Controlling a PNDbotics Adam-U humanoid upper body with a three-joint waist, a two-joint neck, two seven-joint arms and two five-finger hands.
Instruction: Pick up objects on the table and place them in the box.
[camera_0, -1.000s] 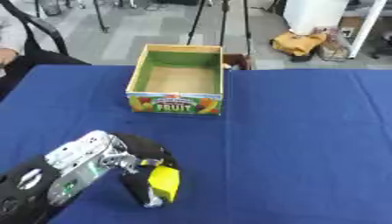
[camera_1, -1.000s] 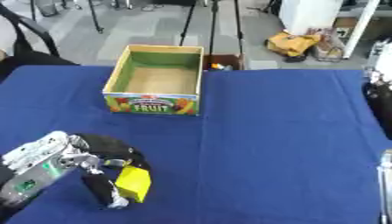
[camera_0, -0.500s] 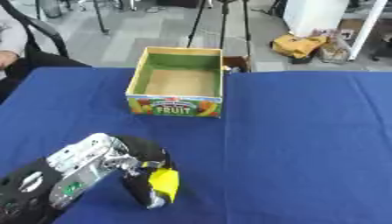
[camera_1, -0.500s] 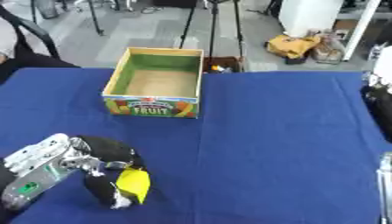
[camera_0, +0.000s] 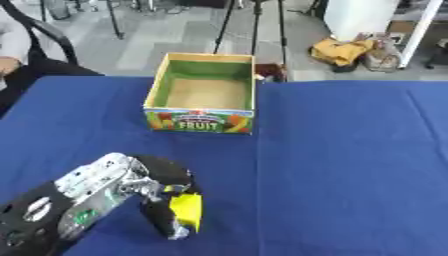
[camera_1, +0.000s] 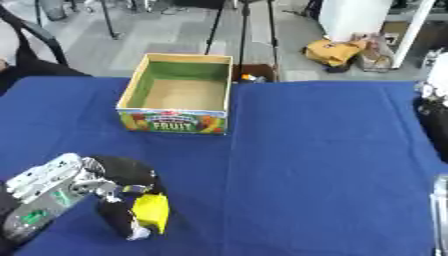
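Note:
My left hand (camera_0: 149, 187) reaches in from the lower left, low over the blue table, fingers curled down around a small yellow object (camera_0: 186, 211) near the front edge. The yellow object shows between the fingers and thumb. The open cardboard fruit box (camera_0: 206, 92), green inside and printed "FRUIT" on its front, stands at the far middle of the table with nothing visible in it. Only parts of my right hand show at the right edge.
A blue cloth covers the table (camera_0: 350, 160). Beyond its far edge are tripod legs (camera_0: 254, 25), a yellow bag (camera_0: 346, 50) on the floor, and a seated person's arm (camera_0: 13, 37) at the far left.
The camera has shifted slightly. My left hand still holds the yellow object in about the same place near the front edge.

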